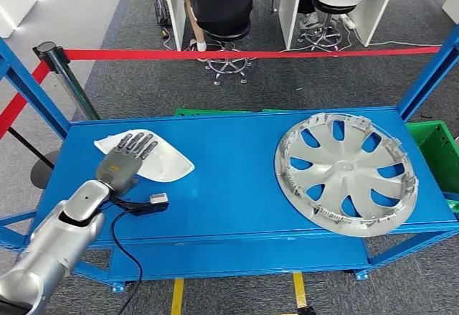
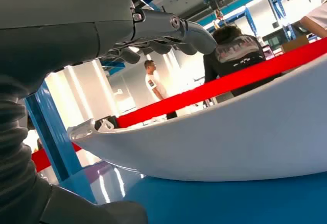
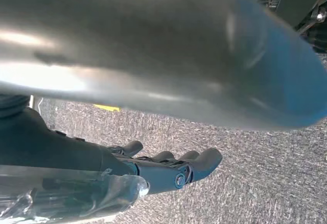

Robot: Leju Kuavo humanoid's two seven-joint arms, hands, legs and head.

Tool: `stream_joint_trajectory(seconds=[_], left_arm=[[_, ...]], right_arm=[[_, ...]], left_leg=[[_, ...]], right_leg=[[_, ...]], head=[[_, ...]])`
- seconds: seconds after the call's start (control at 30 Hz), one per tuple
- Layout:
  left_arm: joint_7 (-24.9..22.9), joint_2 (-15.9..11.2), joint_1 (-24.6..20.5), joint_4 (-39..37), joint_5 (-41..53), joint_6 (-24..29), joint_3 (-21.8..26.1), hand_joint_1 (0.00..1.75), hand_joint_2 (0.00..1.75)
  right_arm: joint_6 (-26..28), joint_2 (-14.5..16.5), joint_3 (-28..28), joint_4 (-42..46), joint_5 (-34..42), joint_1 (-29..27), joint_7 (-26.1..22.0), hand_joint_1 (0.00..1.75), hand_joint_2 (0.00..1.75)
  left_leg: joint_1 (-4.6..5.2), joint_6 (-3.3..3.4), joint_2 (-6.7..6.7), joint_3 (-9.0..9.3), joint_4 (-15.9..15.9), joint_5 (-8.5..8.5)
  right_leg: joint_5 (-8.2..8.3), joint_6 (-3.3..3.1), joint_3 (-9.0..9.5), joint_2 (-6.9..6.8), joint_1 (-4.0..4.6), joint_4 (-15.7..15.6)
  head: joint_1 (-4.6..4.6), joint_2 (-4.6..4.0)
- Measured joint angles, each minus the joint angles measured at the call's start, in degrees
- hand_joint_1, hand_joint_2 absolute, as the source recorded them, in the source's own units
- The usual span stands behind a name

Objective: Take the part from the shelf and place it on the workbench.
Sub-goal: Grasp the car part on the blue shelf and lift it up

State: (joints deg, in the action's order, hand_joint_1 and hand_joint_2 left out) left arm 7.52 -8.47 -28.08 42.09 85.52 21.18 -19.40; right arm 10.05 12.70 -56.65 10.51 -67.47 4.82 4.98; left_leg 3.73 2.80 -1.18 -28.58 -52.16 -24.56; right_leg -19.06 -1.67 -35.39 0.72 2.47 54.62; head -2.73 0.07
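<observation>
The white part (image 1: 162, 158) lay flat on the left side of the blue shelf (image 1: 232, 186), a shallow curved shell with a pointed end toward the middle; the left hand (image 1: 125, 161) sat right over its near-left portion, fingers (image 1: 142, 143) stretched out side by side across the top of the shell, not curled round any edge; from the left wrist view the part (image 2: 239, 137) bulged up pale and rounded off the blue surface, with the fingers (image 2: 181, 30) hanging just above its rim and a sliver of daylight between, so it held nothing; well apart on the right of the shelf lay a silver wheel cover (image 1: 346, 173), tilted a touch over the front edge; the right hand (image 3: 169, 168) hung low above grey carpet (image 3: 270, 183), fingers loosely extended with nothing in them; a red barrier tape (image 1: 254, 54) ran behind the shelf.
</observation>
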Motion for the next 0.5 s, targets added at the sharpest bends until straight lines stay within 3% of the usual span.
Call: stream_joint_trajectory(seconds=[0.5], left_arm=[[0.90,0.64,1.29,-1.85,-0.65,0.77,-0.74,1.75,1.75]], right_arm=[[-0.02,-0.04,0.02,0.00,-0.07,0.01,-0.48,0.00,0.00]], left_leg=[[0.00,-0.02,0.00,0.09,0.00,0.01]], right_leg=[[-0.01,0.00,-0.01,0.00,0.01,0.00]], head=[[-0.01,0.00]])
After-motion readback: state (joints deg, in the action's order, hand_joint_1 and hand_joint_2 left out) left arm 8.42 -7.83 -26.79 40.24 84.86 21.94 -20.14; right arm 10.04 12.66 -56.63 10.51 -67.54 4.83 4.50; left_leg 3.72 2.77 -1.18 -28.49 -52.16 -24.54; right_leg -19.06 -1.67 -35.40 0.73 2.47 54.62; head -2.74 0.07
